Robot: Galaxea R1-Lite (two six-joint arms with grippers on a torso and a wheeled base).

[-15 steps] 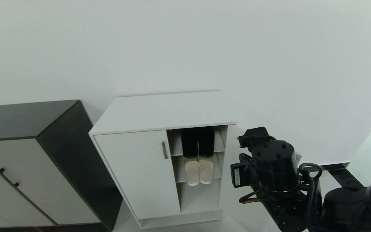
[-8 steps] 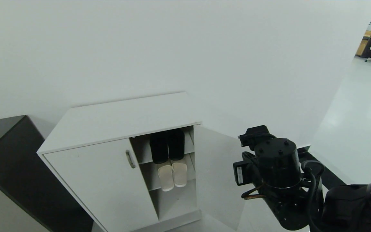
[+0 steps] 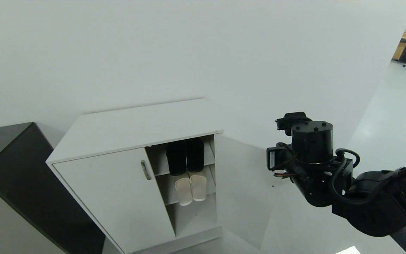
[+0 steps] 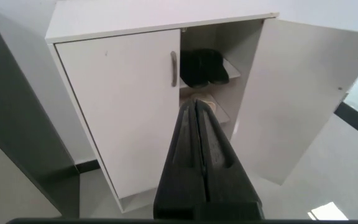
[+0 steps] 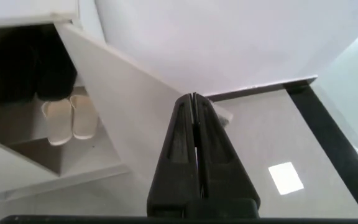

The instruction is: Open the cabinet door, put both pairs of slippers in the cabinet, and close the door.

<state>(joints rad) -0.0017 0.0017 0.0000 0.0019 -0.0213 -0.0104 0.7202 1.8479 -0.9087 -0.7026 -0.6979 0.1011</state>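
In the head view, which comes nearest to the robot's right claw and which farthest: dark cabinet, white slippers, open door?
1. Open door, just beside the right gripper.
2. White slippers, on the middle shelf.
3. Dark cabinet, far left.

light: bright, even | shadows: soft | glare: patch on floor (image 5: 284, 177)

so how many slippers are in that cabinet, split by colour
black soft slippers, upper shelf of the white wooden cabinet: 2
cream soft slippers, shelf just below: 2
total: 4
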